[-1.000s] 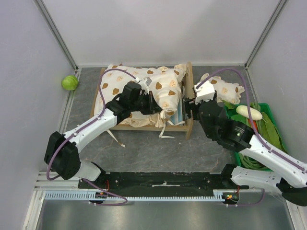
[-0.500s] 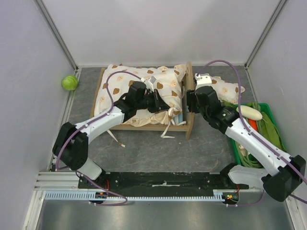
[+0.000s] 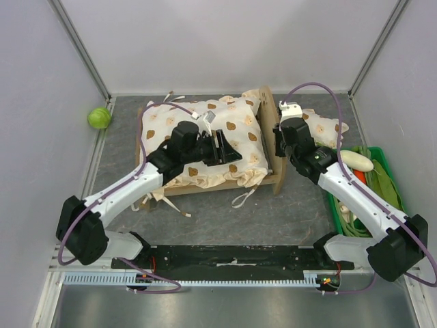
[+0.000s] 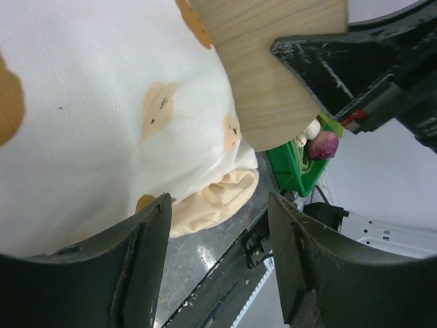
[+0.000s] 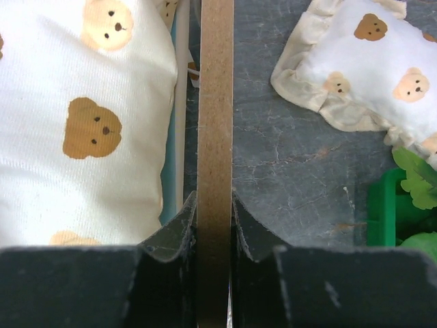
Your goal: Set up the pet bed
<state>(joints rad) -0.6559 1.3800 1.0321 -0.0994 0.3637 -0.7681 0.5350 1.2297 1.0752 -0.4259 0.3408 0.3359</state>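
Right claw (image 5: 214, 212) pinches the upright headboard (image 5: 216, 102) of the pet bed (image 3: 141, 133), whose length runs leftward from it across the desk (image 3: 287, 205). Left claw (image 4: 218, 205) gapes wide above the bear-print cushion (image 3: 225, 130).

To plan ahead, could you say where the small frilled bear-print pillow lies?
Top view, right: the pillow lies on the table between the wooden headboard and green crate.

A bear-print cushion (image 3: 212, 133) covers the pet bed (image 3: 275, 182). The left gripper (image 3: 229, 147) hangs over the cushion. The right gripper (image 3: 278, 145) meets the headboard (image 3: 268, 106).
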